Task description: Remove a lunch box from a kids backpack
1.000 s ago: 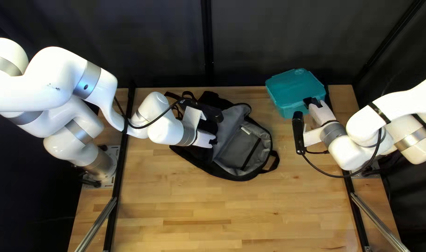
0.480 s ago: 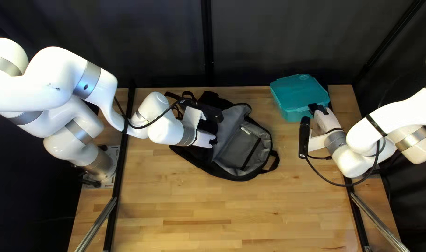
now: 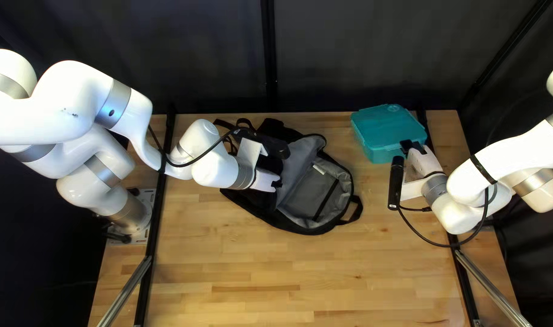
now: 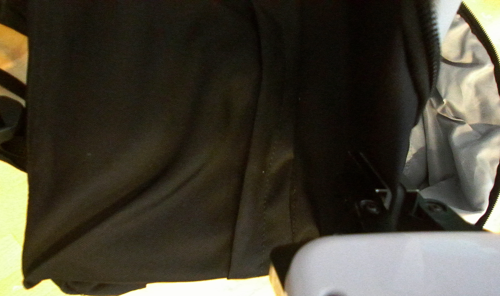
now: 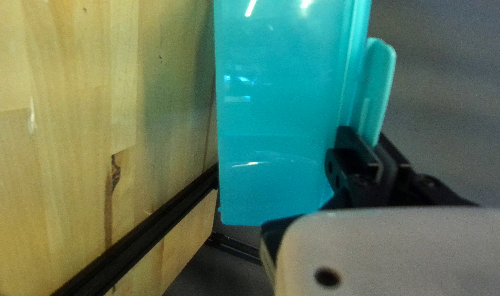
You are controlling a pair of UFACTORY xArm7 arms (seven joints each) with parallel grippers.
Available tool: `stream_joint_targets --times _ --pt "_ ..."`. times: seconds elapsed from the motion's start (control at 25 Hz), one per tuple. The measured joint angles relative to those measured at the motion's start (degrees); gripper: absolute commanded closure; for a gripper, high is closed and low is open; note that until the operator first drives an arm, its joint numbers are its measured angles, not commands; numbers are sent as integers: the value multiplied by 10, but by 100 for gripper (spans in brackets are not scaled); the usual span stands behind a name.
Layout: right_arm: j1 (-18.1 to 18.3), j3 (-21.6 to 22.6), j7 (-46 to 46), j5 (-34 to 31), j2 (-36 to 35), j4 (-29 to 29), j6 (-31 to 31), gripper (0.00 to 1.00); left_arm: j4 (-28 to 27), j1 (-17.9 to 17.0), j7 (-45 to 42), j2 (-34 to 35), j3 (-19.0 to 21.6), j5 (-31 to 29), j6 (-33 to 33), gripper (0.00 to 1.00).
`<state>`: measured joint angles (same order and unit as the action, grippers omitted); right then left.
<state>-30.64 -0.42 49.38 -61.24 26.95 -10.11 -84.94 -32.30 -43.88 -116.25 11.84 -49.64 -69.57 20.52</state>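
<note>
Backpack [image 3: 319, 191]: black, unzipped, grey lining showing, upper middle of top left view. Lunch box [image 3: 388, 126]: teal, lid on, upper right, outside backpack. Left gripper [image 3: 277, 184] nearly closed, pinching backpack cloth; right gripper [image 3: 406, 144] nearly closed, pinching lunch box flap.

Backpack [image 3: 317, 192], one, black, grey-lined: lay open on the surface [image 3: 258, 266]. Box [image 3: 388, 128], one, teal, lidded: was at the right gripper [image 3: 413, 145].

The lunch box [image 5: 277, 109] is smooth, glossy teal plastic. Matt black cloth makes up the backpack [image 4: 135, 137], its lining [image 4: 474, 159] creased grey cloth. The table [image 3: 258, 272] is smooth, satiny wood.
</note>
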Motion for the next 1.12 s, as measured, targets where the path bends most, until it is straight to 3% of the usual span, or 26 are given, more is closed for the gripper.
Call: stream_joint_targets --times 0.36,0.4,0.44,0.52,0.56,0.6,0.64,0.68,0.88,1.12 --pt "-3 3 36 3 -38 -8 17 100 0 0 0 0 0 0 0 100" --pt "-3 3 44 4 -47 -10 20 93 0 0 0 0 0 0 0 100" --pt "-4 4 54 6 -56 -12 24 41 0 0 0 0 0 0 0 100" --pt "-7 7 74 13 -74 -16 30 17 0 0 0 0 0 0 0 100" --pt "-9 8 82 17 -83 -19 32 17 0 0 0 0 0 0 0 100" --pt "-10 9 89 21 -91 -23 34 35 0 0 0 0 0 0 0 100" --pt "-11 10 96 25 -99 -27 36 11 0 0 0 0 0 0 0 100" --pt "-11 10 101 28 -105 -30 39 0 0 0 0 0 0 0 0 100" --pt "-14 11 112 43 -118 -44 46 0 0 0 0 0 0 0 0 100" --pt "-32 27 74 81 -86 -67 7 0 0 0 0 0 0 0 0 100"
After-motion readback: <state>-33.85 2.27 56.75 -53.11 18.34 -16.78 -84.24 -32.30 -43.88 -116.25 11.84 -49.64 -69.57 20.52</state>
